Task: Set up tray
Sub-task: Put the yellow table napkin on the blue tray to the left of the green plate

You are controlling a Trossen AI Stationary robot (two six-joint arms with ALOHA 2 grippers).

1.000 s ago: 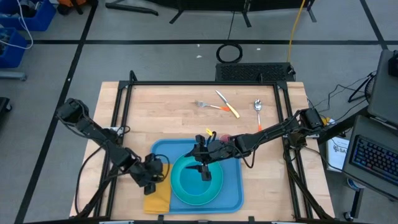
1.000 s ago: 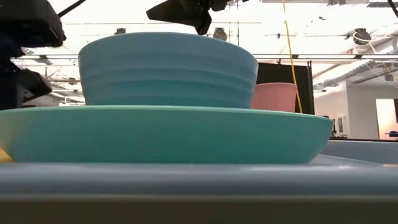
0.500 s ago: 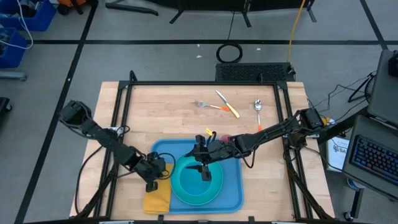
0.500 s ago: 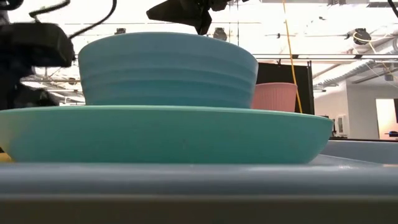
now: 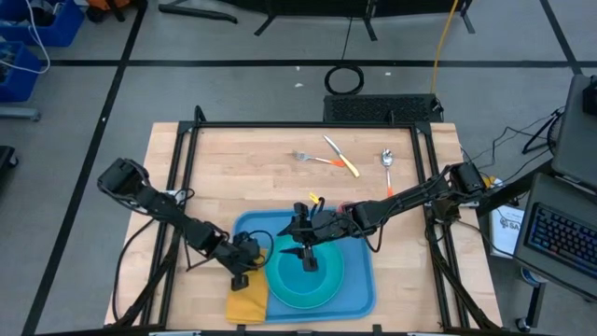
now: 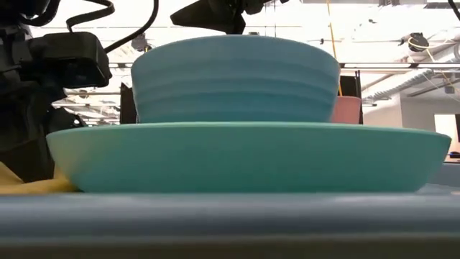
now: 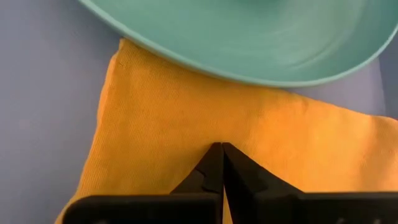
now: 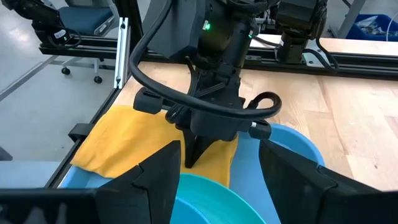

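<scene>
The light-blue tray (image 5: pixel 359 297) sits at the table's near edge, carrying a turquoise plate (image 5: pixel 306 280) with a bowl (image 6: pixel 236 79) on it; a yellow napkin (image 5: pixel 247 299) lies at its left rim; the left gripper (image 5: pixel 244 271) pinches that napkin, fingers pressed together; the right gripper (image 5: pixel 305 254) hovers spread above the bowl.

The tray (image 5: pixel 359 297) is a large light-blue rectangle of plastic with rounded corners and a raised rim. It lies flat at the near edge of the worktop, about the middle, slightly turned.
</scene>
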